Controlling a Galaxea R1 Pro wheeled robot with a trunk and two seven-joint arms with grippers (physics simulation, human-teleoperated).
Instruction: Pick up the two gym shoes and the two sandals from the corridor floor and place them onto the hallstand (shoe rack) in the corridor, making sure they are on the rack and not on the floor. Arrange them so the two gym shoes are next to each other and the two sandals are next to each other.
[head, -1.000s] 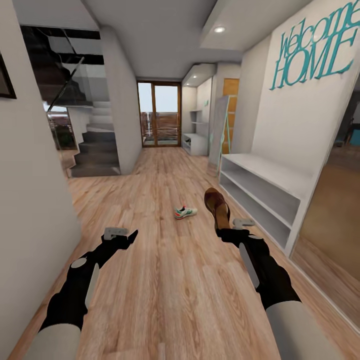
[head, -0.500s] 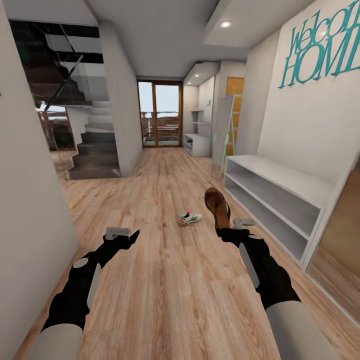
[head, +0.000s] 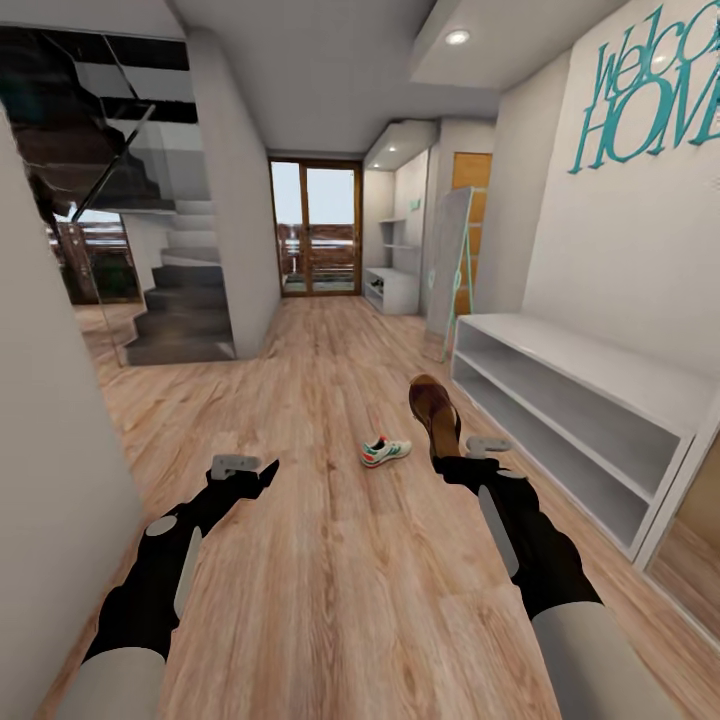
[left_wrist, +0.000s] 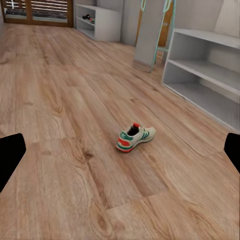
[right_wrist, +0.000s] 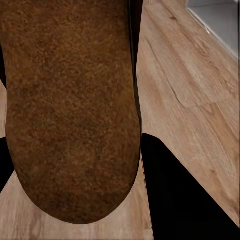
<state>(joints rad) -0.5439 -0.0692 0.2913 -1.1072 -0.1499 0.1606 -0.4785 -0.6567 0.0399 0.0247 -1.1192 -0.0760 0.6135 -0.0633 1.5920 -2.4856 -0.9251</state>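
- While one sandal (head: 434, 412) stands toe-up in the right end effector (head: 462, 452), pinched there off the floor, its brown sole (right_wrist: 75, 100) fronts the right wrist view, with a black finger (right_wrist: 175, 190) pressed against its edge.
- One gym shoe (head: 385, 451) lies on the corridor floor (head: 330, 560), ahead of the robot and between its two arms (red-orange heel toward the left wrist camera, (left_wrist: 135, 138)).
- To the right of both stands the hallstand (head: 590, 400), near the carried sandal but well apart from touching it; the parts of its two long shelves and top that can be seen carry no shoes.
- Left end effector (head: 242, 468) hovers over bare planks, holding nothing; its dark fingertips (left_wrist: 11, 155) sit at opposite edges of the left wrist view, so it is spread wide.
- By my judgement the task is unfinished: one sandal is in hand but not yet racked, one sneaker waits on the floor, and the second sandal and second sneaker may be the footwear on the far white rack's shelf.
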